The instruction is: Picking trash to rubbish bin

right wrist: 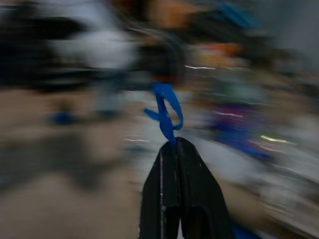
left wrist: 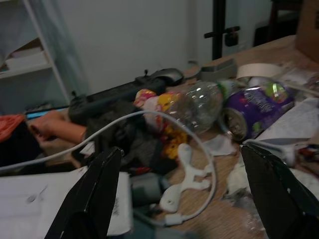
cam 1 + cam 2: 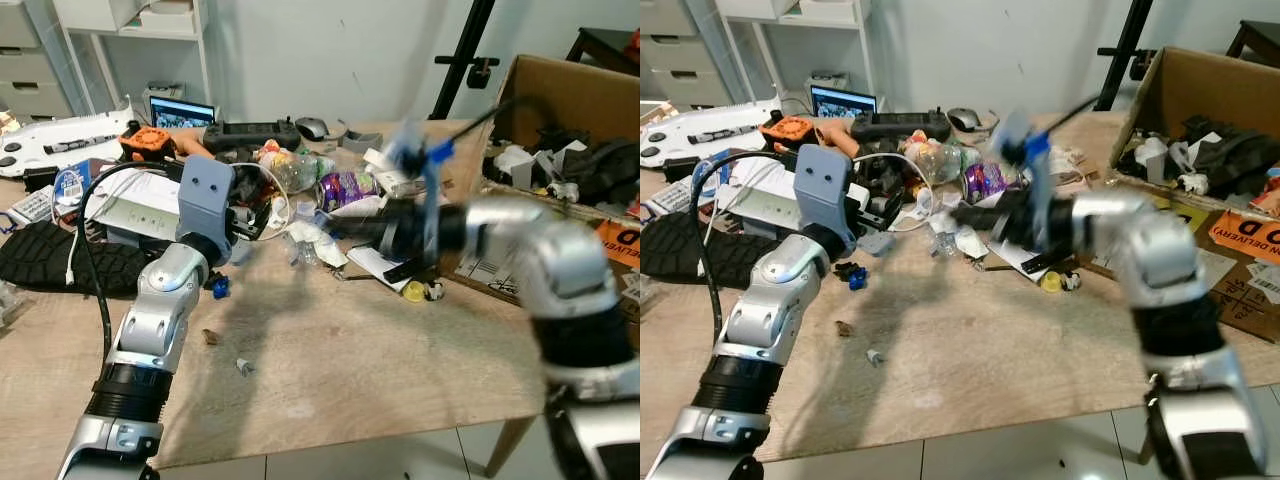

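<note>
Your table [image 3: 380, 350] is pale, matt wood grain — rough-looking. The clear bottle [image 2: 199, 104] is glossy crinkled plastic, the purple can [image 2: 251, 107] shiny metal. The box [image 3: 570, 85] is dull cardboard — both arms show smooth, brushed silver.

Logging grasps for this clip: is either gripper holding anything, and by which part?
The right gripper pinches a blue strip by its lower end. The left gripper is open, holding nothing.
</note>
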Tool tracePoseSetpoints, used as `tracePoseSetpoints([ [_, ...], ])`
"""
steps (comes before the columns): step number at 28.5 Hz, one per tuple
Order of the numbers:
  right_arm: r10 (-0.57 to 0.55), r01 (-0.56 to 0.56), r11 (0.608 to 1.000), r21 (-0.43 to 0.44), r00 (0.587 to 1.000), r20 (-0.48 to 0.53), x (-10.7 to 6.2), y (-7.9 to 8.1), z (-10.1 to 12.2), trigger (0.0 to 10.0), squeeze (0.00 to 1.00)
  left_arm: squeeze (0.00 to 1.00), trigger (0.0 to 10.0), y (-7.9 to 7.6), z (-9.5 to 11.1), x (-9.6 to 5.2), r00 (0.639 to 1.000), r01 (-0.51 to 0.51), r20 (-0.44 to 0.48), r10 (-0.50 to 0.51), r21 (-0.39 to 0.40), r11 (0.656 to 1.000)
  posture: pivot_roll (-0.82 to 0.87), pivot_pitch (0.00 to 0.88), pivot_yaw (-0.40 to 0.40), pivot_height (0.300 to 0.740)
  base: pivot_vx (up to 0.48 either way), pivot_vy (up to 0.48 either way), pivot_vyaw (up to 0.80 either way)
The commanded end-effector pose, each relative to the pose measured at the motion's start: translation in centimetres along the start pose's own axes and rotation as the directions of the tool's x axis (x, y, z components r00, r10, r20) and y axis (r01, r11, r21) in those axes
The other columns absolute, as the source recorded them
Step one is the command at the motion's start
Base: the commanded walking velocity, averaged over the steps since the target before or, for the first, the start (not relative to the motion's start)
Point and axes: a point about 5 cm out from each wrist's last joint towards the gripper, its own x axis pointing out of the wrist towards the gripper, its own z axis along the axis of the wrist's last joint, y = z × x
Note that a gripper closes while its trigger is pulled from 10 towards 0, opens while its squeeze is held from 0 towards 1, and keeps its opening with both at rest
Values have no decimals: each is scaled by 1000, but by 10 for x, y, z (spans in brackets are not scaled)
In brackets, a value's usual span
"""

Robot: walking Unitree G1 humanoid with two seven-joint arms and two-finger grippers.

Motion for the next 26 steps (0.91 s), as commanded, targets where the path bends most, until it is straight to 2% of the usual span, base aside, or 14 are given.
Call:
tracePoseSetpoints([
  [1, -293, 291, 956, 43, 955, 53, -15, -40, -3, 1922, 0, 0, 10000, -3, -5, -1, 1000, 9, -17, -9, 3, 1000, 0, 151, -12, 740, 0, 0, 0],
  [6, -448, 440, 893, 95, 888, 99, -29, -61, -3, 2078, 0, 0, 10000, -4, -5, 0, 1000, 9, -15, -9, 2, 1000, -2, 160, -17, 740, 0, 0, 0],
  [7, -556, 545, 830, 122, 825, 98, -41, -75, -8, 10000, 0, 0, 10000, -5, -4, 0, 1000, 7, -13, -7, -1, 1000, -6, 148, -13, 740, 0, 0, 0],
  [10, -629, 616, 775, 140, 772, 86, -51, -84, -13, 10000, 0, 0, 10000, -5, -4, -1, 1000, 5, -13, -5, -4, 1000, -6, 153, -15, 740, 0, 0, 0],
  [11, -703, 692, 708, 138, 708, 57, -61, -93, -22, 10000, 0, 0, 10000, -5, -5, -1, 1000, 5, -15, -5, -2, 1000, 0, 173, -20, 740, 0, 0, 0],
  [12, -703, 692, 708, 138, 708, 57, -61, -93, -22, 10000, 0, 0, 10000, -5, -5, -1, 1000, 5, -15, -5, -2, 1000, 0, 173, -20, 740, 0, 0, 0],
  [13, -758, 748, 648, 140, 651, 33, -70, -99, -30, 10000, 0, 0, 10000, -4, -5, -2, 1000, -2, -13, 2, -3, 1000, 1, 166, -19, 740, 0, 0, 0],
  [14, -758, 748, 648, 140, 651, 33, -70, -99, -30, 10000, 0, 0, 10000, -4, -5, -2, 1000, -2, -13, 2, -3, 1000, 1, 166, -19, 740, 0, 0, 0],
  [16, -826, 818, 560, 131, 563, 16, -82, -107, -38, 10000, 0, 0, 10000, -1, -4, -3, 1000, -10, -14, 10, 0, 1000, 6, 166, -22, 740, 0, 0, 0],
  [19, -854, 843, 516, 149, 521, 7, -89, -111, -45, 10000, 0, 0, 10000, 1, -4, -4, 1000, -16, -15, 16, 3, 1000, 4, 162, -17, 740, 0, 0, 0],
  [20, -853, 842, 517, 154, 522, 7, -90, -111, -46, 10000, 580, 0, 10000, 1, -4, -4, 1000, -14, -15, 14, 5, 1000, 5, 158, -16, 740, 0, 0, 0],
  [22, -852, 841, 518, 157, 523, 7, -90, -112, -47, 10000, 580, 0, 10000, 0, -4, -4, 1000, -12, -15, 12, 6, 1000, 8, 154, -17, 740, 0, 0, 0],
  [23, -850, 838, 521, 164, 527, 7, -90, -112, -47, 10000, 1000, 0, 10000, 0, -3, -3, 1000, -11, -15, 11, 7, 1000, 8, 172, -21, 740, 0, 0, 0],
  [26, -867, 860, 494, 129, 498, 7, -91, -113, -49, 10000, 1000, 0, 10000, 0, -3, -3, 1000, -13, -13, 13, 4, 1000, 7, 163, -17, 740, 0, 0, 0],
])
